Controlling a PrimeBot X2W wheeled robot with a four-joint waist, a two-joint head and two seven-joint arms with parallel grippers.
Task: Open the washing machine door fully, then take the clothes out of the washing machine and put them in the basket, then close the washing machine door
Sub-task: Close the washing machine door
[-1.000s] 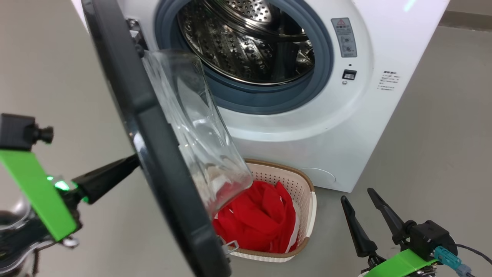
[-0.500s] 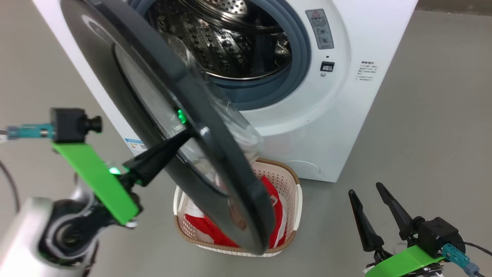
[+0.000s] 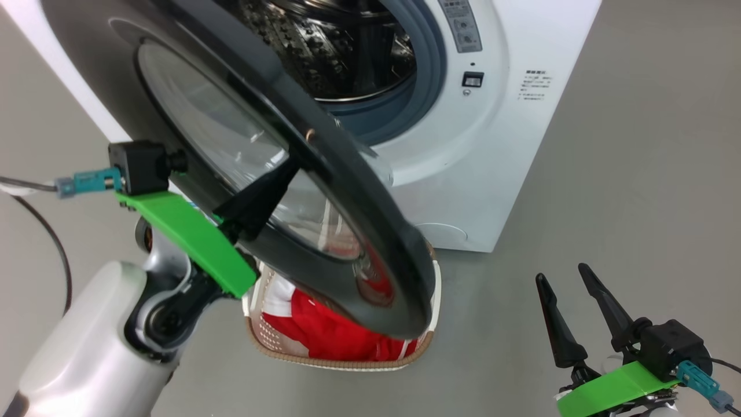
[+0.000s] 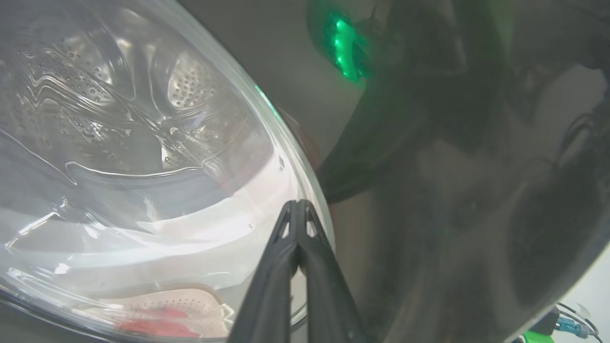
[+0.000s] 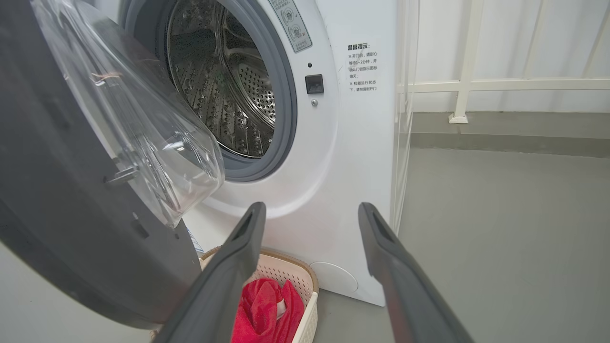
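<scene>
Closing stage, by the look of it. Pushing on the outer face of the washing machine door (image 3: 370, 231) with the left gripper (image 4: 298, 205), fingers pressed together, tips set at the edge of the glass window, pinching nothing. Against a second ago, swung a good way toward the washing machine (image 3: 492, 174): then seen edge-on and standing out from the front, half a second ago already angled inward, now turned further, glossy outer face toward the head camera and covering the left part of the opening. Not latched yet, with a clear gap left on the latch side and a drum (image 5: 224, 95) seen past it, apparently bare of laundry. Whole head picture shifted too, so partly down to the camera turning, not to the machine moving. Right gripper (image 3: 561, 273) held idle well to the right of the machine, fingers spread, carrying nothing, much as before. Clothes (image 3: 324, 333) lying in the basket (image 3: 347, 364) just in front of the machine, under the door's lower edge in the head view. Judging from that: unloading done, only the last push to the latch left. Worth watching for closed fingertips sliding on slick glass.
</scene>
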